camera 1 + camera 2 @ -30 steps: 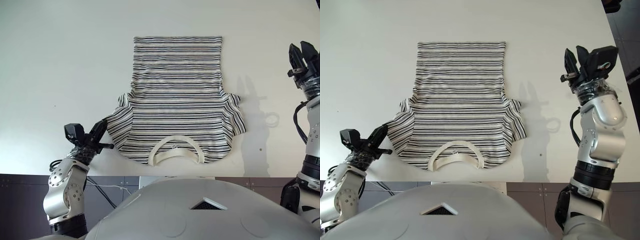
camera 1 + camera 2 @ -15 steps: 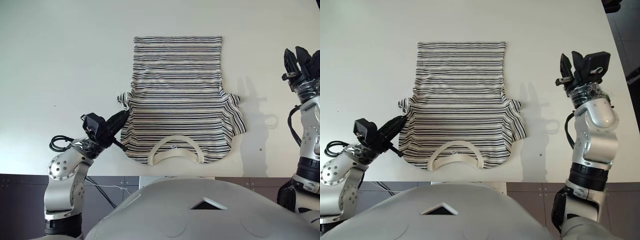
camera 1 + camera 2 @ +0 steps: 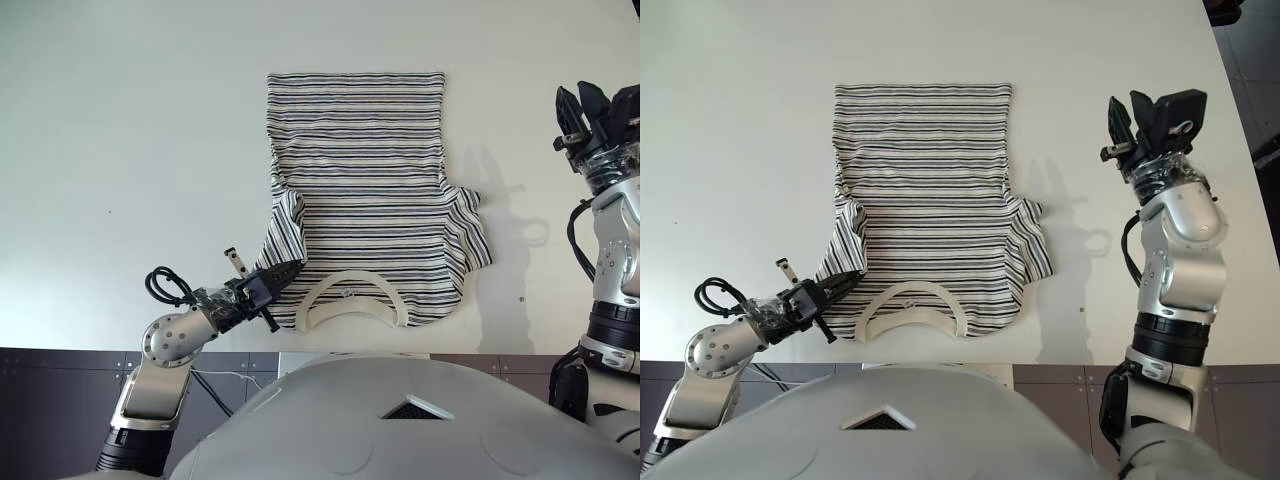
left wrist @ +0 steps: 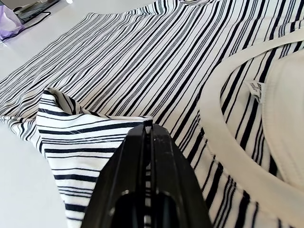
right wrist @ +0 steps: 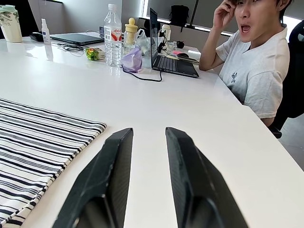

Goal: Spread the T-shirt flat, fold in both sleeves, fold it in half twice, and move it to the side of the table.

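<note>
T-shirt [image 3: 360,170] flat on white table [image 3: 120,120], collar nearest robot. Left gripper [image 4: 148,127] clamped on left sleeve [image 3: 285,225], which lies folded over the shirt's body. Right sleeve [image 3: 470,225] spread outward. Right gripper [image 5: 148,130] parted, holding nothing, above table right of shirt.

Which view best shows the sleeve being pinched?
Left wrist view: the sleeve sits close up, clamped by the left gripper, jaws shut. Both eye views show it small from above; right wrist view catches the T-shirt elsewhere.
</note>
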Controlling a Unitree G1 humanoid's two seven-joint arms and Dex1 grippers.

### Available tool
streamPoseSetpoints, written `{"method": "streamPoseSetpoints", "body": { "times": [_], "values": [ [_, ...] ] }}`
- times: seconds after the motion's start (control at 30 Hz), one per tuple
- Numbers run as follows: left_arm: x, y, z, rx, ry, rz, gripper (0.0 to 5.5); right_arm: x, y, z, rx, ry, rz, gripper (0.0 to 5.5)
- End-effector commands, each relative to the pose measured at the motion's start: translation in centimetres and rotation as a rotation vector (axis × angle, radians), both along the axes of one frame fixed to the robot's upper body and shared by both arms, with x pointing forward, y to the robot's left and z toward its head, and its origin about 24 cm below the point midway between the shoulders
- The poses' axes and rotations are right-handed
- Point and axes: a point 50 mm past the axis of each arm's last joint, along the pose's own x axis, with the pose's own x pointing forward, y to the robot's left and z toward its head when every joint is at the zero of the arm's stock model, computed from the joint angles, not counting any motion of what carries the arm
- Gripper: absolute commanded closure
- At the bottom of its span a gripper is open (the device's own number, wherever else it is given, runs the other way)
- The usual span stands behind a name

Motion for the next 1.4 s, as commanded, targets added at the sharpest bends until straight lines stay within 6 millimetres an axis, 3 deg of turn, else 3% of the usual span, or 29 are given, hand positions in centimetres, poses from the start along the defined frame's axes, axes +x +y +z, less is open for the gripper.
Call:
{"method": "streamPoseSetpoints", "body": {
  "times": [0.03,0.1,0.23,0.37,0.47,0.6,0.87,0.97,1.1,1.2,1.3,1.4],
  "values": [
    [0.9,0.1,0.4,0.004,-0.035,0.022,4.80,0.2,0.1,0.1,-0.004,-0.006,0.007,4.25],
    [1.5,0.0,1.2,-0.026,-0.081,0.033,4.42,0.1,0.0,0.0,-0.004,-0.004,0.004,4.25],
    [2.1,-0.5,4.7,-0.142,-0.167,0.012,4.28,-0.4,-0.1,-0.3,-0.005,0.009,0.003,4.25],
    [3.7,1.5,5.7,-0.116,-0.169,0.084,4.28,-1.2,0.1,-1.1,-0.015,0.047,0.034,4.25],
    [3.6,2.4,3.8,-0.024,-0.106,0.067,4.28,-1.6,0.4,-1.5,-0.025,0.075,0.081,4.25],
    [0.3,2.6,0.2,0.067,0.037,-0.048,4.28,-1.3,0.7,-1.3,-0.039,0.084,0.132,4.25],
    [-2.4,4.0,-2.6,0.073,0.148,-0.025,4.28,-1.1,1.0,-1.6,-0.097,0.125,0.237,4.25],
    [-2.5,3.9,-2.8,0.042,0.161,-0.025,4.28,-1.3,1.2,-2.0,-0.115,0.149,0.282,4.25],
    [-2.1,3.2,-2.4,-0.026,0.194,-0.045,4.28,-0.7,2.9,-4.1,-0.156,0.218,0.444,4.25],
    [-0.4,3.2,-1.0,-0.098,0.190,-0.041,4.28,0.4,3.3,-5.9,-0.211,0.272,0.528,4.25],
    [1.9,2.9,1.6,-0.190,0.165,-0.034,4.28,1.6,3.2,-5.4,-0.239,0.248,0.569,4.25],
    [2.1,2.6,2.1,-0.191,0.182,-0.054,4.28,2.1,3.5,-4.9,-0.235,0.224,0.605,4.25]
  ]
}}
